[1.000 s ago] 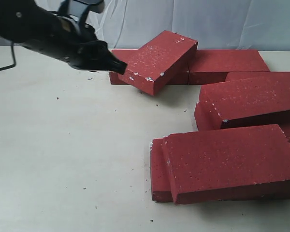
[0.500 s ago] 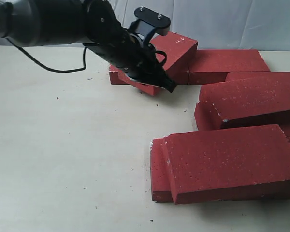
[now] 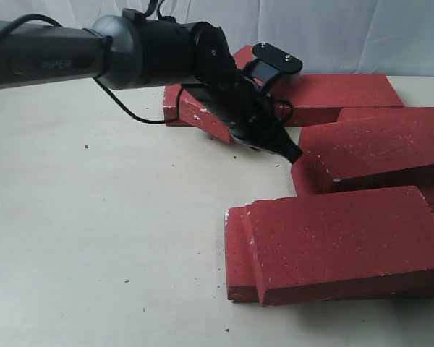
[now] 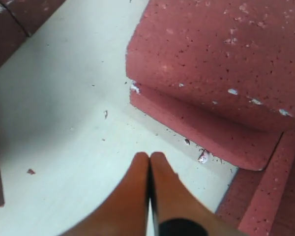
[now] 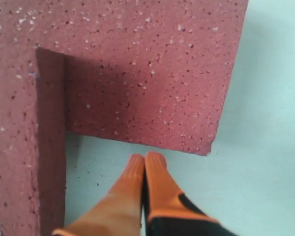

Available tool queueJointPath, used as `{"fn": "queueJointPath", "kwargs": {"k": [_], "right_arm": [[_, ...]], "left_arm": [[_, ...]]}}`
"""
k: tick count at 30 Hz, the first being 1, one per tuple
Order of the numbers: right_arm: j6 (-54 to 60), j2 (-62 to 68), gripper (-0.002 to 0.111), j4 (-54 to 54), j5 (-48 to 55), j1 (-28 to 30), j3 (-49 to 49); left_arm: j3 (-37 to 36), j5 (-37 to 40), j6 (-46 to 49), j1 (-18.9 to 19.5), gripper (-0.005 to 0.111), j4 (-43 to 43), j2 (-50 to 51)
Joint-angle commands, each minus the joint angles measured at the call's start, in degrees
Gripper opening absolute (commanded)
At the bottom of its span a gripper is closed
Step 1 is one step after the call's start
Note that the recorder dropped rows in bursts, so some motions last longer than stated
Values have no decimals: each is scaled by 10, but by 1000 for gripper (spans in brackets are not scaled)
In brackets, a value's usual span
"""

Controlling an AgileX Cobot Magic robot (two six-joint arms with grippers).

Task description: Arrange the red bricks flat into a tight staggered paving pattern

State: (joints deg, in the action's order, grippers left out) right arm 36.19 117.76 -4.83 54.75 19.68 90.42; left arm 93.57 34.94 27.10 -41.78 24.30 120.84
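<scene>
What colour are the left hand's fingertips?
Left hand fingertips are orange, clearest in the left wrist view.

One word can be read: "PIPER", in pale grey capitals on the dark tube of the left arm (image 3: pixel 58 63). It sits well back from the left gripper (image 3: pixel 293 153), up the arm behind the wrist; faint but legible in the exterior view

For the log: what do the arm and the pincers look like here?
The left arm is a rounded dark grey-to-black tube lettered PIPER, with a thin black cable looping beneath it. The left pincer and the right pincer both have tapered orange fingers with black patches.
</scene>
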Motion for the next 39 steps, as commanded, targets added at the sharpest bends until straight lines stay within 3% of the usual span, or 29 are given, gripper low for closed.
{"fn": "queueJointPath", "kwargs": {"k": [1, 13, 25, 30, 39], "right_arm": [[17, 5, -1, -18, -3, 3, -1], [33, 8, -1, -42, 3, 1, -1], [58, 11, -1, -61, 6, -44, -5], [58, 7, -1, -61, 24, -44, -5], [58, -45, -1, -85, 36, -51, -4]], "left_arm": [[30, 13, 2, -17, 0, 15, 26], [94, 40, 2, -30, 0, 23, 80], [99, 5, 2, -35, 0, 45, 82], [99, -14, 41, -35, 0, 95, 81], [99, -5, 49, -28, 0, 78, 37]]}}
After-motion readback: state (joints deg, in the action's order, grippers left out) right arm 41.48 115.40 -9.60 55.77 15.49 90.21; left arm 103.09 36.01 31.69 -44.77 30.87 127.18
